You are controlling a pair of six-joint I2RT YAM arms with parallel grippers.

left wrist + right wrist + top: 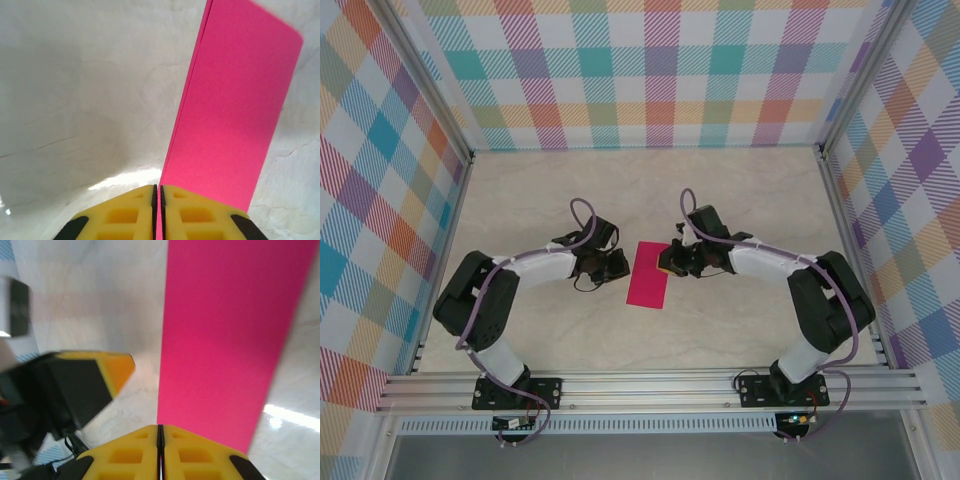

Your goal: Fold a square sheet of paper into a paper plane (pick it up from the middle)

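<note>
The square sheet of paper (649,275) lies flat on the pale table (740,190) as a magenta-pink upright strip, folded double, between my two grippers. The left gripper (618,266) rests at the strip's left edge. In the left wrist view its yellow jaws (158,192) stand all but together, with pink paper (235,100) showing through the hairline slit and stretching away beyond. The right gripper (672,262) sits at the strip's right edge. Its jaws (160,429) are shut at the corner of the paper (230,340), which looks flat, not pinched. The left gripper (95,377) appears blurred across from it.
Plaid walls (650,70) close in the back and both sides, with aluminium posts at the corners. A rail frame (650,385) runs along the near edge by the arm bases. Bare tabletop extends behind and in front of the paper.
</note>
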